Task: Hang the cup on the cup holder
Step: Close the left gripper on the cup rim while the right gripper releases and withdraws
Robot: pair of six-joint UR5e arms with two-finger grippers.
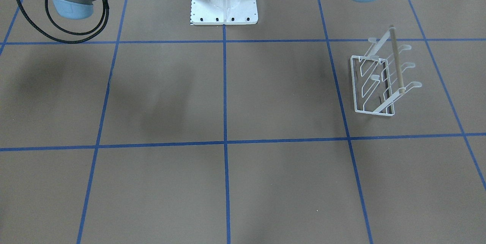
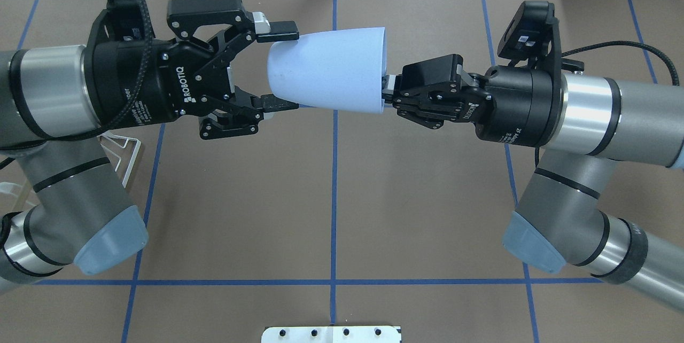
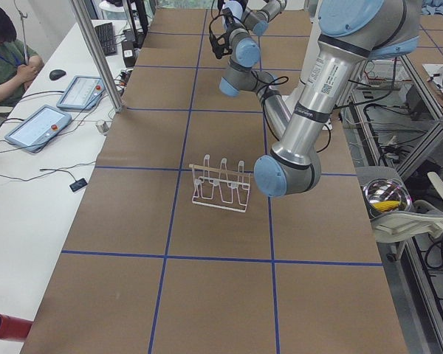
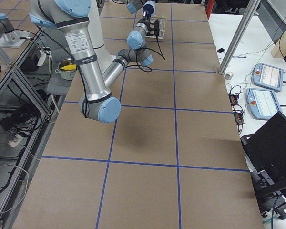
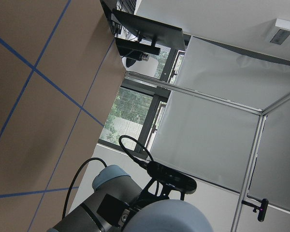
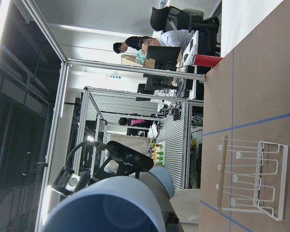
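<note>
Cup (image 2: 326,70) is up in the air between the two grippers, lying on its side. Its wide mouth points to the right gripper (image 2: 386,92) and its narrow base to the left gripper (image 2: 286,68).

Right gripper is narrow, fingers nearly together, pinching the cup's rim wall at the lower edge of the mouth. It holds the cup.

Left gripper is spread wide, one finger (image 2: 278,30) above the base end and the other below it, so the base sits in the gap. Can't tell if the pads touch the cup or sit just off it.

Rack (image 1: 379,80) stands on the table (image 2: 331,199) with its prongs bare and the wooden bar along the top. It's low down and out past the left gripper's wrist side, well apart from the cup. In the overhead view only a corner shows under the left arm. The right wrist view has the cup's open mouth big at the bottom, with the rack on the table beyond it.
</note>
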